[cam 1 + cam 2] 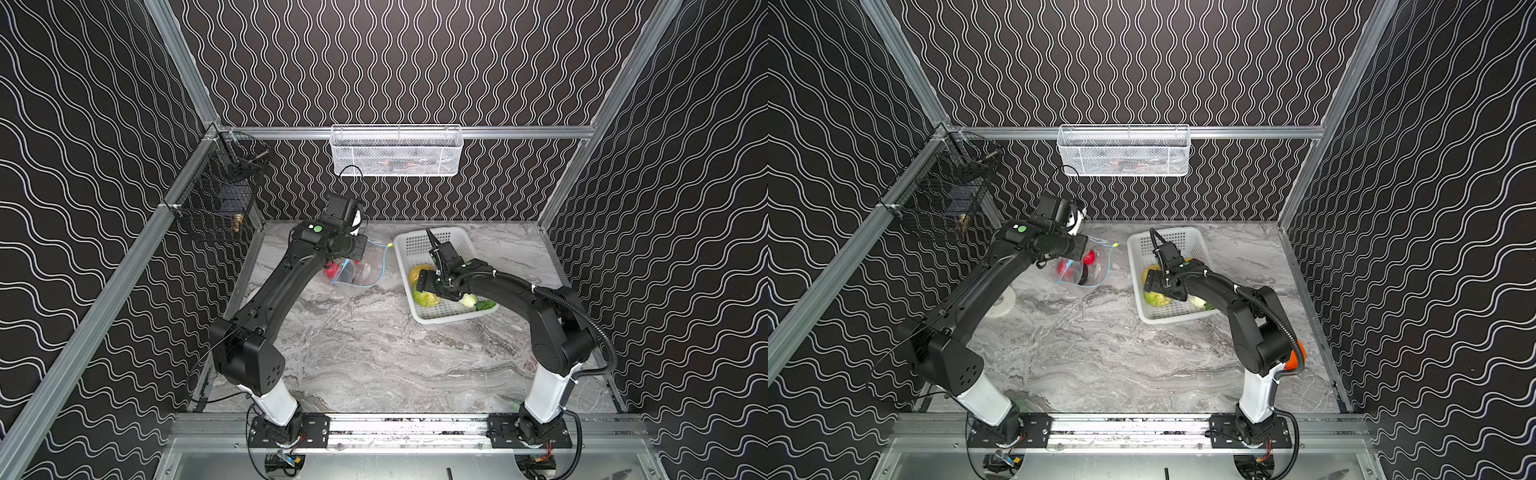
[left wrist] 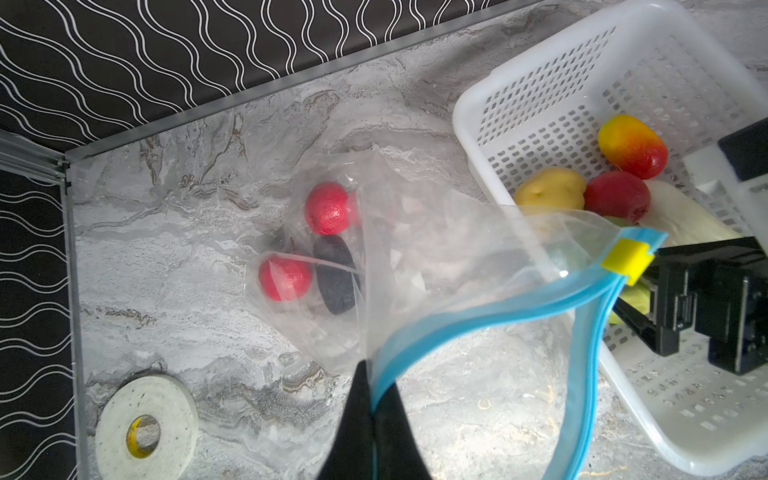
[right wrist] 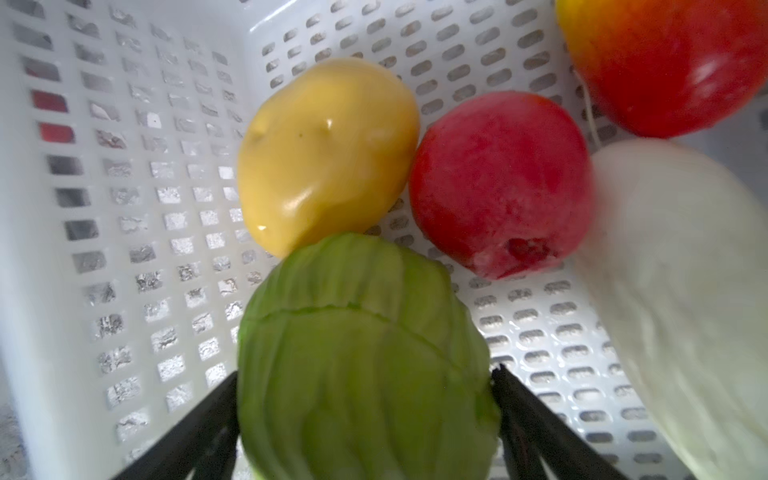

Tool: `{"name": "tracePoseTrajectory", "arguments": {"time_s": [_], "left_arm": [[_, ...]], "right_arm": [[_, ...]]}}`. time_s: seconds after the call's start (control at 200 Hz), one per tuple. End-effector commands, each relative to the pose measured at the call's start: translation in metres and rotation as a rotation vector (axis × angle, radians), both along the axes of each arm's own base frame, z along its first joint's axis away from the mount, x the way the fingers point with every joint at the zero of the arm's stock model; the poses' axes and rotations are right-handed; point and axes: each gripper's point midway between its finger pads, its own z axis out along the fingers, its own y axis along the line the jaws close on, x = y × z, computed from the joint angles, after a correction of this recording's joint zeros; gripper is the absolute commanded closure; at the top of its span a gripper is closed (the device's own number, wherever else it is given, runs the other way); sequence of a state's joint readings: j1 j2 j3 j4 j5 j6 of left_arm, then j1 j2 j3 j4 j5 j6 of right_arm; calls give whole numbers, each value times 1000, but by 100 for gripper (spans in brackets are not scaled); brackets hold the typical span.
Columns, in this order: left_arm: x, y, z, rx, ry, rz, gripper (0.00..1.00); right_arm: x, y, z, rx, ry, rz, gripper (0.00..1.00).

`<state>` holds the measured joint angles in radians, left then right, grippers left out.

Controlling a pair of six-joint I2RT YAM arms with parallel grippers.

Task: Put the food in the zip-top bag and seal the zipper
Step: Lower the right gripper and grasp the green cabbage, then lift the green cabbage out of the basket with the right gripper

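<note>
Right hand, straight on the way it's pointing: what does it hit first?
The green cabbage: it sits between the fingers of the right hand, directly ahead. Beyond it is probably the white basket floor, though depth is unclear.

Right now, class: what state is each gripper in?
Left gripper: shut on the zipper of the zip-top bag.
Right gripper: jaws either side of the cabbage; grip cannot be told.

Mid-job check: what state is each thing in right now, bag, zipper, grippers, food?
zip-top bag: mouth open, rim held up.
zipper: unsealed, slider at one end.
left gripper: shut on the bag's rim.
right gripper: jaws astride the cabbage, grip unclear.
cabbage: lying in the white basket.
two red rounds, avocado: inside the bag.
potato, third red round, pepper, radish: in the basket.
</note>
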<state>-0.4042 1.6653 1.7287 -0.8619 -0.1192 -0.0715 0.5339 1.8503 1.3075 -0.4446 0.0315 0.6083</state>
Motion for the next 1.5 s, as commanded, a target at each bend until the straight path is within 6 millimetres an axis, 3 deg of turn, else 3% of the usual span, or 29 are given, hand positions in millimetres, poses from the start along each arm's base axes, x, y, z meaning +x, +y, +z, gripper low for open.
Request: {"name": "tracePoseTrajectory", "arguments": {"time_s": [0.0, 0.245, 0.465, 0.721, 1.116, 1.496], "left_arm": [[2, 0, 2, 2, -10, -3, 100], [3, 1, 3, 6, -15, 0, 100], [3, 2, 5, 6, -19, 0, 100], [3, 1, 4, 8, -19, 0, 100], [3, 3, 3, 17, -20, 6, 100], [2, 4, 3, 19, -22, 4, 100]], "right_arm": [[-5, 0, -6, -3, 25, 13, 16], [-3, 1, -6, 6, 24, 16, 39], [-3, 1, -1, 13, 13, 16, 52], [-4, -4, 17, 31, -35, 1, 57], [-4, -8, 47, 90, -130, -29, 72], [5, -9, 101, 190, -321, -58, 82]]}}
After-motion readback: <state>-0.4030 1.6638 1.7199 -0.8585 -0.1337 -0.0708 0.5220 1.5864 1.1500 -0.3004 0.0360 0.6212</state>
